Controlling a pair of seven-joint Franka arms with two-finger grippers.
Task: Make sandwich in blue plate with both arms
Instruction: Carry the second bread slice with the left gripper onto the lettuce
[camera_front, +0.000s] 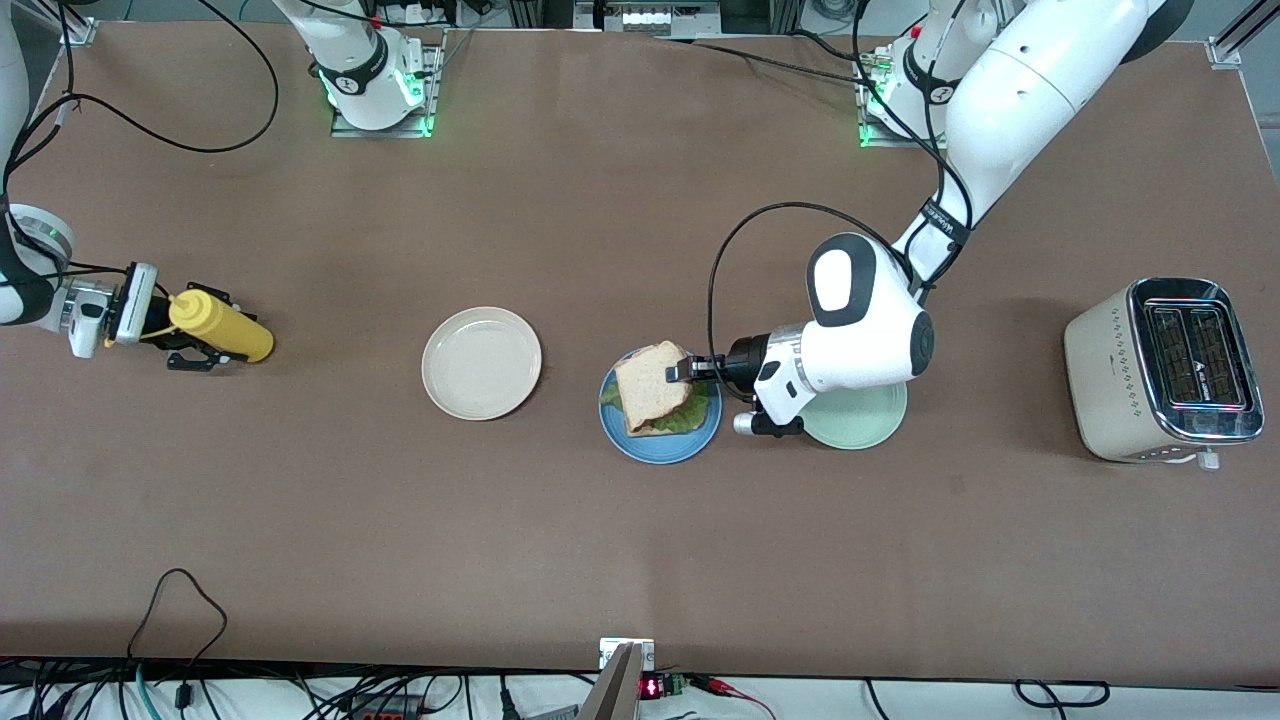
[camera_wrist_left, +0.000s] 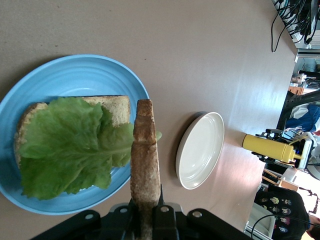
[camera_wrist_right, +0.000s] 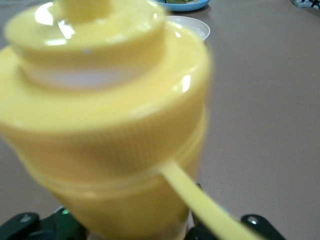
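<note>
The blue plate (camera_front: 640, 447) (camera_wrist_left: 75, 65) holds a bread slice (camera_wrist_left: 117, 106) with a ruffled lettuce leaf (camera_front: 688, 417) (camera_wrist_left: 75, 145) lying on it. My left gripper (camera_front: 684, 371) (camera_wrist_left: 146, 202) is shut on a second bread slice (camera_front: 652, 383) (camera_wrist_left: 145, 150), gripping it by one edge. That slice hangs tilted over the lettuce and the plate. My right gripper (camera_front: 195, 332) is at the right arm's end of the table, around a yellow mustard bottle (camera_front: 222, 328) (camera_wrist_right: 110, 115) that fills the right wrist view and hides the jaws.
A cream-white plate (camera_front: 482, 362) (camera_wrist_left: 200, 150) sits beside the blue plate, toward the right arm's end. A pale mint-green plate (camera_front: 860, 425) lies partly under the left wrist. A toaster (camera_front: 1165, 370) stands near the left arm's end.
</note>
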